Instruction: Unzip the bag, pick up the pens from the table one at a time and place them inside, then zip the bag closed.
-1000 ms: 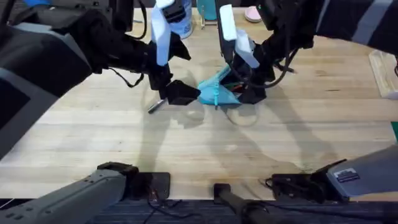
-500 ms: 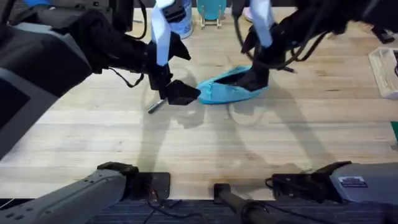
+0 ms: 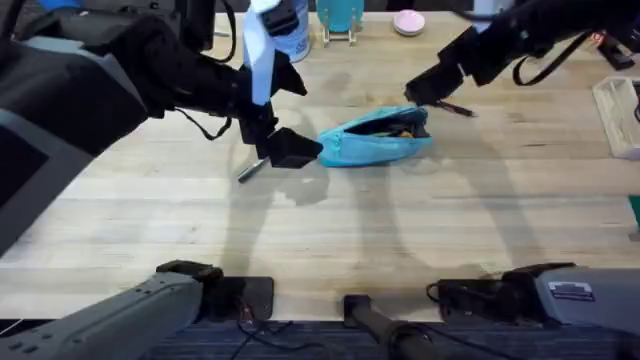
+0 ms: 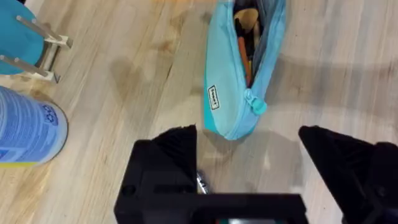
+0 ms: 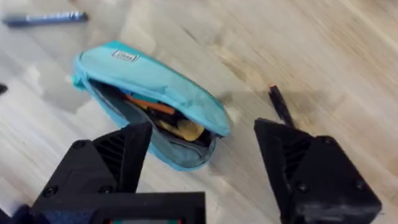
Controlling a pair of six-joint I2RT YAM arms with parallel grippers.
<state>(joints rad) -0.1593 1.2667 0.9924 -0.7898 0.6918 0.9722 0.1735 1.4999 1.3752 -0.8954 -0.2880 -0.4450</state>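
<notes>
The light blue bag [image 3: 372, 140] lies unzipped mid-table, and orange and wooden items show in its opening [image 4: 244, 43]. At the bag's left end, by the pull tab [image 4: 255, 104], my left gripper [image 3: 290, 148] stands open with the end of the bag just beyond its fingertips [image 4: 180, 140]. My right gripper [image 3: 425, 93] hangs open above the bag's far right end and holds nothing. A black pen with a red bit [image 3: 458, 108] [image 5: 281, 107] lies on the table just right of the bag. A silvery grey pen [image 3: 250, 170] [image 5: 46, 18] lies beside the left gripper.
A blue-labelled white bottle [image 3: 290, 30] [image 4: 25, 130] and a teal stand [image 3: 340, 18] are at the back, behind the left arm. A pink round thing [image 3: 407, 22] lies farther back. A pale tray [image 3: 620, 115] sits at the right edge. The near table is bare wood [image 3: 350, 240].
My right gripper has let go of the bag and drawn back up and to the right. The bag has settled flat with its zipper open. The left arm has not moved.
</notes>
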